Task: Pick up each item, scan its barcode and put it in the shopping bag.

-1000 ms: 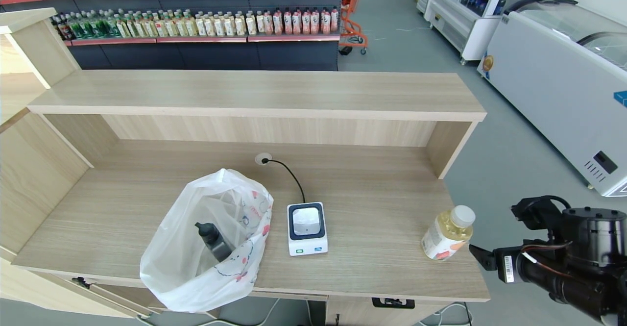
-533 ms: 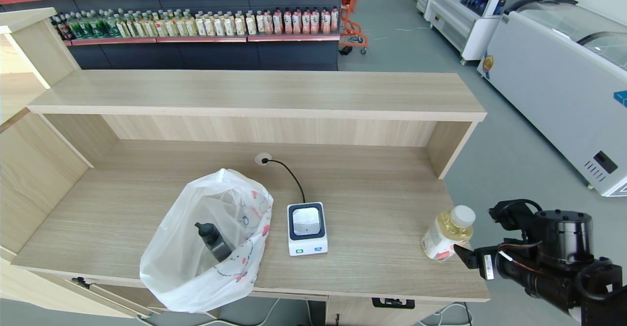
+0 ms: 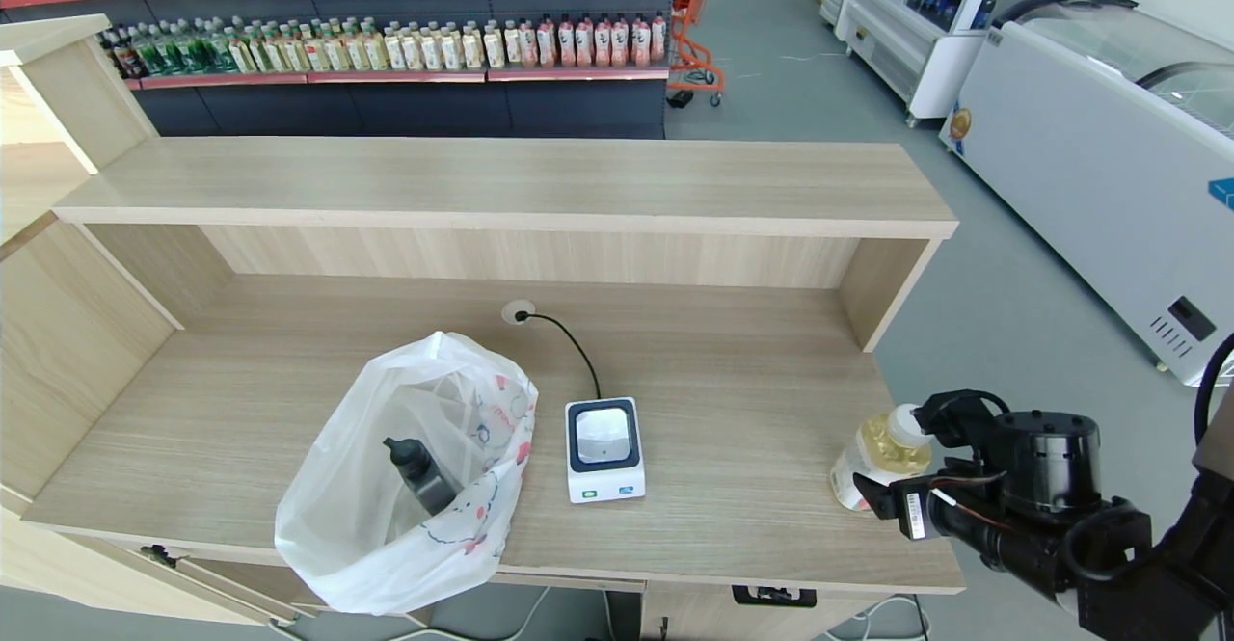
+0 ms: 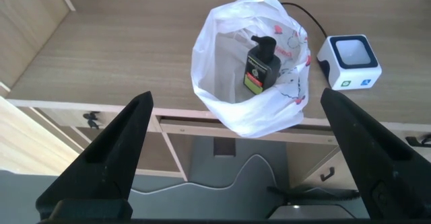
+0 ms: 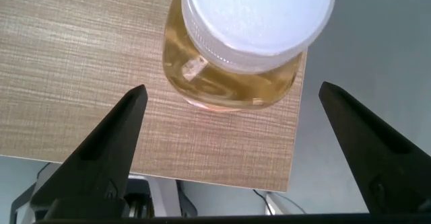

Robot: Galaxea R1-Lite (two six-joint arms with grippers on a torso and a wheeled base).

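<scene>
**Juice bottle between spread fingers at the worktop's right edge**

The left fingers (image 4: 108, 157) hang off the worktop's front edge, spread wide and holding nothing. Beyond them the white shopping bag (image 3: 405, 477) stands open on the worktop (image 3: 752, 400). A dark pump bottle (image 3: 419, 472) is inside it, its base buried in the folds. Just beside the bag sits the white scanner (image 3: 603, 448), window up, its black cable (image 3: 569, 342) running to a hole in the surface. Well apart, at the right edge, the juice bottle (image 3: 872, 458) stands upright. The right fingers (image 5: 101, 150) cover its lower side, and its cap is cut off in the right wrist view. These fingers are wide apart on either side of it, with a gap to the bottle on each side. The worktop is pale wood with a raised ledge. Behind are drink shelves (image 3: 386, 72), an orange cart (image 3: 696, 24) and a white freezer (image 3: 1089, 140) on grey floor.
</scene>
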